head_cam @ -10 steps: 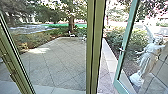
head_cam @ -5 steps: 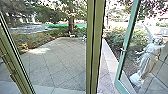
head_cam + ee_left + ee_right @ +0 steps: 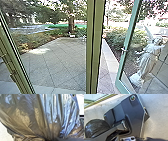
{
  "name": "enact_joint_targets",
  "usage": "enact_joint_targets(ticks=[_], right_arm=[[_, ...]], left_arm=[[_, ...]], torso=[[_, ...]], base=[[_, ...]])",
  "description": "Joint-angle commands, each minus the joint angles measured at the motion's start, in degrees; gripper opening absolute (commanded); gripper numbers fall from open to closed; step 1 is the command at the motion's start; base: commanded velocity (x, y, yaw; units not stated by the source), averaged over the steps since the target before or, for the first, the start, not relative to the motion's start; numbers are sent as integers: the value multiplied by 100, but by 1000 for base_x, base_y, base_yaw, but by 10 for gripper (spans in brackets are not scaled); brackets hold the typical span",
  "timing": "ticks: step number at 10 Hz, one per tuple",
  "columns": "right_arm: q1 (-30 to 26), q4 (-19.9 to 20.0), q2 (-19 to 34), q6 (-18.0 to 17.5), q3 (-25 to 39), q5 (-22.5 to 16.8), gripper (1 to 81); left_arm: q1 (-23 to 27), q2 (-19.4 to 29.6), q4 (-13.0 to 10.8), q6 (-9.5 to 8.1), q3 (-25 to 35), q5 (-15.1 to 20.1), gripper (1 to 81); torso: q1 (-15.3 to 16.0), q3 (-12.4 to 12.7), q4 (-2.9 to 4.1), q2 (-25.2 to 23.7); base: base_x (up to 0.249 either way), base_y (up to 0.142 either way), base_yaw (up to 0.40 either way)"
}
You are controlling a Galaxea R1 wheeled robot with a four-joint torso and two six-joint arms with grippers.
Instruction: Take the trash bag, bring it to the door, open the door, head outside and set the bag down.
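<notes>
Evidently the carrying part is in hand, at the doorway: the black trash bag [image 3: 28,119] is drawn into tight pleats at the left pincer [image 3: 49,139], which I take to be clamped on it. For the right pincer [image 3: 127,139], I can't tell whether it is spread or pressed together. Getting through, I judge, calls for a firm grip, the bag kept off the frame, and room enough past the door. Close by the pincers is the robot's base [image 3: 136,109], the bag bulging beside it; whether it brushes the grey floor [image 3: 157,125], I can't say. Ahead of both pincers stands an olive-green post [image 3: 93,50], and to its right the green-framed glass door [image 3: 126,42] seems swung outward, lever handle [image 3: 123,49] on its free edge. Out past them lie diagonal pavers [image 3: 57,60], a winged statue [image 3: 147,60] seen through the door's glass, shrubs [image 3: 115,37] and a tree trunk [image 3: 71,25].
</notes>
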State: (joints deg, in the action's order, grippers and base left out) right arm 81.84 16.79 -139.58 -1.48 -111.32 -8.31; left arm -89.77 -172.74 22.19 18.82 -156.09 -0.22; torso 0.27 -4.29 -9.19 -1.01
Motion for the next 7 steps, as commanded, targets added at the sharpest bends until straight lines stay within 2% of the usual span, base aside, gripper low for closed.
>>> enact_joint_targets(ticks=[1, 6, 7], right_arm=[[-48, -9, -220, 42, -238, -109, 811], [31, -18, -1090, 42, -1161, -57, 811], [48, -9, -1231, 50, -1318, 4, 811]], left_arm=[[254, -86, -39, 43, -71, 365, 10], [394, -68, -39, 34, -71, 373, 10], [412, -68, -39, 34, -71, 374, 10]], torso=[[0, 0, 0, 0], [0, 2, 0, -2], [-2, 429, 0, -2]], base=[[0, 0, 0], [0, 0, 0], [0, 0, 0]])
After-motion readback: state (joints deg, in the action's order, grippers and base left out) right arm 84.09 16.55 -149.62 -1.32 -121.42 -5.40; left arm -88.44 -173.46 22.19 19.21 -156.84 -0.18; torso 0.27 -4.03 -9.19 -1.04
